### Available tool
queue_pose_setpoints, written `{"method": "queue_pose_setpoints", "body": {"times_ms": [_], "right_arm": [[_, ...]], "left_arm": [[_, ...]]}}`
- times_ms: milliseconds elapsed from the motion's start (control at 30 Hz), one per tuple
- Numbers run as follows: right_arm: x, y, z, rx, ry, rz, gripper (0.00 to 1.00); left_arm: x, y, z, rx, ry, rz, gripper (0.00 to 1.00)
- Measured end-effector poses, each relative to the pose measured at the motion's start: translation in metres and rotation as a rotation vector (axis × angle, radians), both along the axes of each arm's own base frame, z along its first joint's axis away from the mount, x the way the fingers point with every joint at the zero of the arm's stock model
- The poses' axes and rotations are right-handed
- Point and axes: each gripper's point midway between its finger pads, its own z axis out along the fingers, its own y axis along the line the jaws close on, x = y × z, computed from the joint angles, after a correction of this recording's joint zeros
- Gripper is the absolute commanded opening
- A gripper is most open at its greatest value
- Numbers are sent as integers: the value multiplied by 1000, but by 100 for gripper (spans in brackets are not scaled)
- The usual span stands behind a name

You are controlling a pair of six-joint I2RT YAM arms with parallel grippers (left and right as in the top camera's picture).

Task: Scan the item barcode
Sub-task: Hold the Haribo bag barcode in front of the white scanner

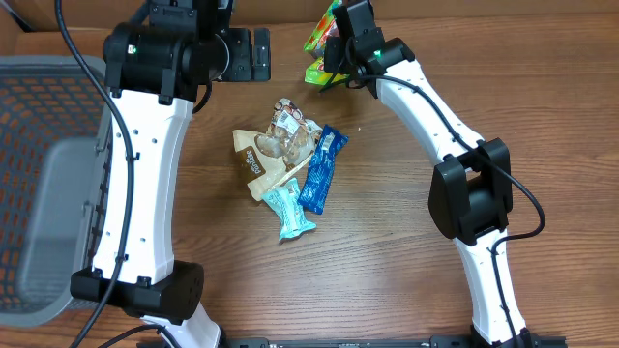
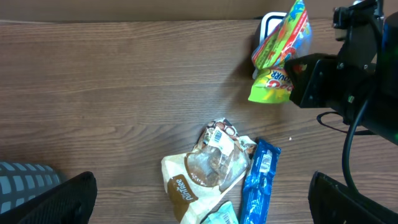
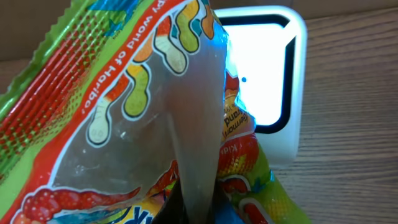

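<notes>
Candy bag (image 1: 319, 43) pinched in closed right claw (image 1: 337, 72), held just ahead of it. Right wrist view shows scanner (image 3: 297, 81) lit white directly behind bag, touching or apart unclear; overhead shows only bag there. Left claw (image 1: 249, 53) spread wide, empty, left of right claw. Snack pile (image 1: 290, 164) nearer robot than both claws on table (image 1: 406, 290), bare wood to its right. Basket (image 1: 39, 193) at far left edge.
</notes>
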Motion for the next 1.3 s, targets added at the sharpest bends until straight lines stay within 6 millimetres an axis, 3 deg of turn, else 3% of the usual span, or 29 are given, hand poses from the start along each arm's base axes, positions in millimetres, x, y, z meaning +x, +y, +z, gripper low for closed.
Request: {"method": "queue_pose_setpoints", "body": {"times_ms": [467, 667, 967, 1300], "right_arm": [[-4, -7, -6, 162, 78, -238, 4], [-16, -9, -16, 207, 161, -306, 4], [-22, 6, -17, 331, 235, -307, 4], [-19, 5, -14, 366, 240, -305, 4]], "left_arm": [[0, 0, 0, 0, 0, 0, 100], [0, 0, 0, 0, 0, 0, 100], [0, 0, 0, 0, 0, 0, 100], [0, 0, 0, -1, 0, 0, 100]]}}
